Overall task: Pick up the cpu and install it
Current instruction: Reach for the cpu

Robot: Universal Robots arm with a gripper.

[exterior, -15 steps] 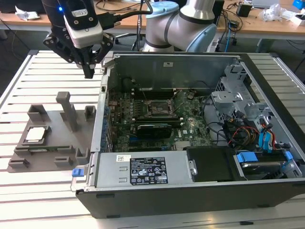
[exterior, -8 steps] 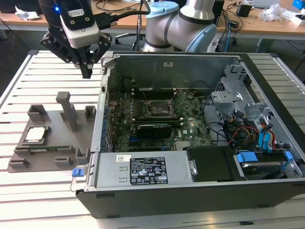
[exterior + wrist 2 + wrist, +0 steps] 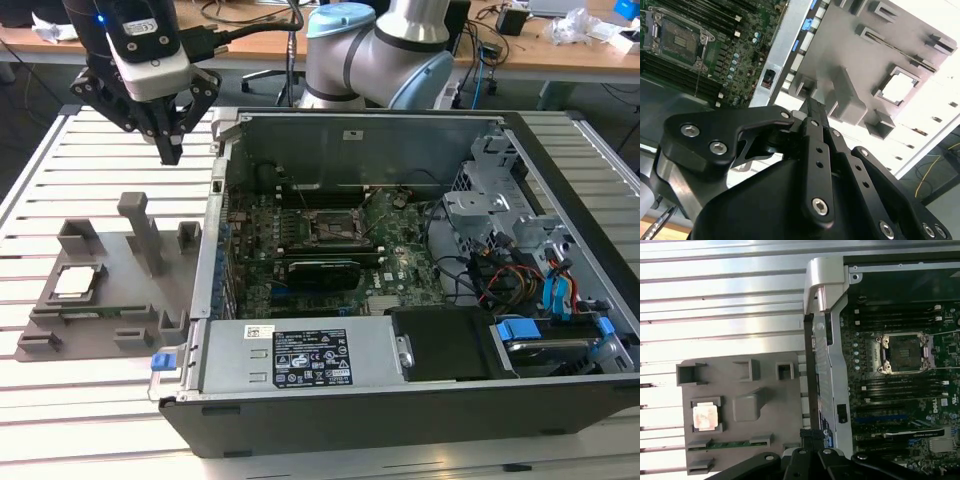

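High above a slatted metal table [image 3: 60, 400], the gripper [image 3: 171, 155] hangs with its black fingers pressed together on nothing, in the exterior view. It is over the far side of a grey tray [image 3: 100, 312] and well apart from the cpu [image 3: 80, 282], which lies flat in a square recess of that tray. The tray sits to the exterior view's left of an open computer case [image 3: 400, 400]. Inside the case, the silvery socket frame [image 3: 335, 228] sits on the green motherboard [image 3: 400, 262]. In the second wrist view, the gripper [image 3: 811, 102] shows its jaws shut, with the tips over an upright block of the tray [image 3: 840, 45]. The cpu [image 3: 899, 87] shows its pale top plate in its recess beyond them, and the socket frame [image 3: 677, 35] lies across the case wall on the motherboard. In the first wrist view, the closed gripper [image 3: 808, 322] reads as one thin dark bar along the case's metal edge, between the tray [image 3: 775, 405] holding the cpu [image 3: 706, 416] and the board bearing the socket frame [image 3: 905, 352].
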